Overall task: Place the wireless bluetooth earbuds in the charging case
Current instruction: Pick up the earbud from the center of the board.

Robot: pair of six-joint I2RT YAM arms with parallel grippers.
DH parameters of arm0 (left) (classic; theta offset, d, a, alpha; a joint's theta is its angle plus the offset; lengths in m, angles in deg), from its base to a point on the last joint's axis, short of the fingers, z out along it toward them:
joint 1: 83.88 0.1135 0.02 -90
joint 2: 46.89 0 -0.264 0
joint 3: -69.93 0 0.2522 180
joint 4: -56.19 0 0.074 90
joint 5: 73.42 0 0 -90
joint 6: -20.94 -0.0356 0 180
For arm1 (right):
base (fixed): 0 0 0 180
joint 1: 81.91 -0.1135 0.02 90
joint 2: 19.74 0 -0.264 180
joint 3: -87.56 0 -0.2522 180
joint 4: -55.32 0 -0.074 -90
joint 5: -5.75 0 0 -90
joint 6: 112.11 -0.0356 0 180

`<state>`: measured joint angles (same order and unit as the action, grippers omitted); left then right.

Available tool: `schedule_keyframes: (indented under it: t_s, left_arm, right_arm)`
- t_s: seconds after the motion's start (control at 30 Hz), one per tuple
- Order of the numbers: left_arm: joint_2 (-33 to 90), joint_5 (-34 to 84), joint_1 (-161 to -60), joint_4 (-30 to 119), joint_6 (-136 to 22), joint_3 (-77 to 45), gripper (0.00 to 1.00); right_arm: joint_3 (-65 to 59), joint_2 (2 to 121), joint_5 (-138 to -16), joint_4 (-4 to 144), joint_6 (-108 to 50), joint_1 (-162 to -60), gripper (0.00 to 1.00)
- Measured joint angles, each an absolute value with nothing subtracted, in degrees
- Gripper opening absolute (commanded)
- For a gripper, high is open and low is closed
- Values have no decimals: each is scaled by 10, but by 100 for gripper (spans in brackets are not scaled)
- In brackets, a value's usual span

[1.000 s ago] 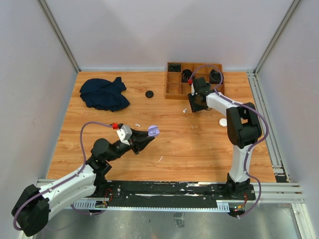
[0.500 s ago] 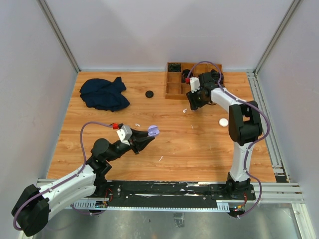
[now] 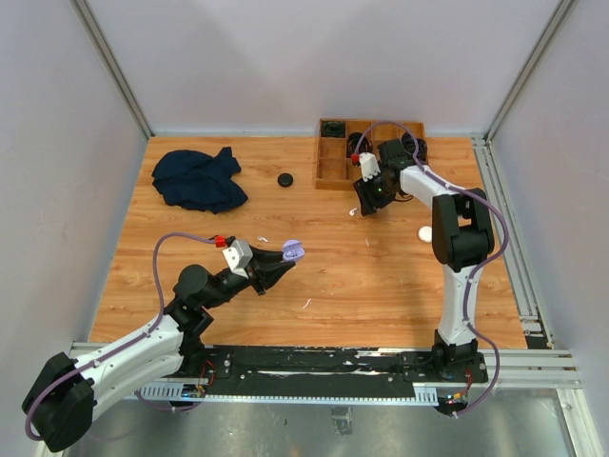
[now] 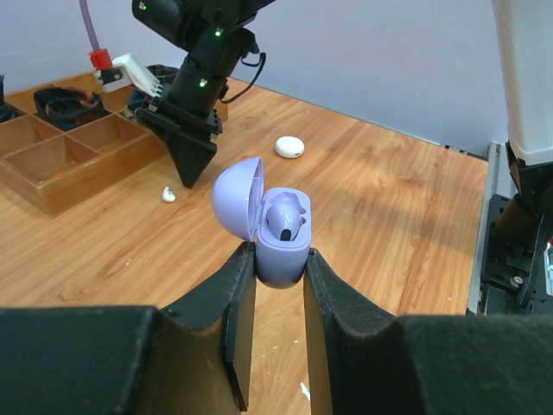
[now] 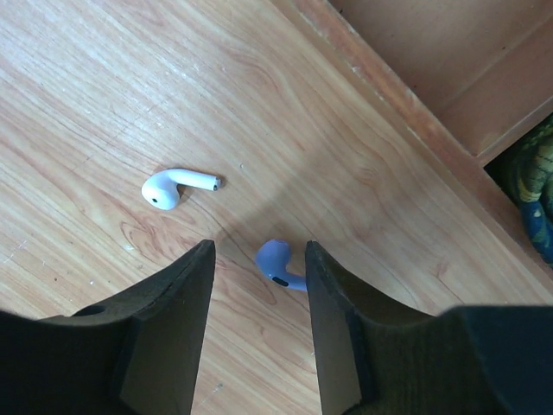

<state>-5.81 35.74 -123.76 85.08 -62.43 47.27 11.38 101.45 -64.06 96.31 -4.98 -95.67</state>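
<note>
Grip nearest the bases: left gripper [image 4: 278,275] is clamped on the purple charging case [image 4: 282,242]. Jaws pinch its lower body, so the lid hinged back at 10 o'clock is clear & the wells face up. One purple bud [image 4: 286,220] already sits inside; can't tell if the 2nd well is free. Case is held off the table [image 3: 381,286], approx 7 o'clock from its centre, prob. as a steady target for the other arm.

Farther out, toward 1 o'clock, right gripper [image 5: 257,252] points down w/ jaws apart, straddling the loose purple earbud [image 5: 276,263] on the wood. It lies nearer one finger and isn't pinched yet. Colour match suggests that's the one wanted. White earbud [image 5: 173,187] lies at 10 o'clock of it, apart, outside the jaws. It prob. belongs w/ the white round case [image 3: 425,233] at 3 o'clock.

Beyond, at 12–1 o'clock, wooden tray [image 3: 338,183] sits just beside the gripper. Black round case [image 3: 284,179] & dark cloth [image 3: 200,179] lie toward 11 o'clock, well apart.
</note>
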Motion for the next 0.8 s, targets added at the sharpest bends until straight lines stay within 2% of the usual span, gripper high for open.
schedule_keyframes:
  t_s: [0.5, 0.8]
  left_arm:
    - [-58, 358, -1238, 851, -624, 473, 0]
    - [-58, 358, -1238, 851, -624, 473, 0]
  right_arm:
    - [113, 1013, -656, 977, -46, -957, 33]
    - [125, 1019, -680, 984, -52, -957, 32]
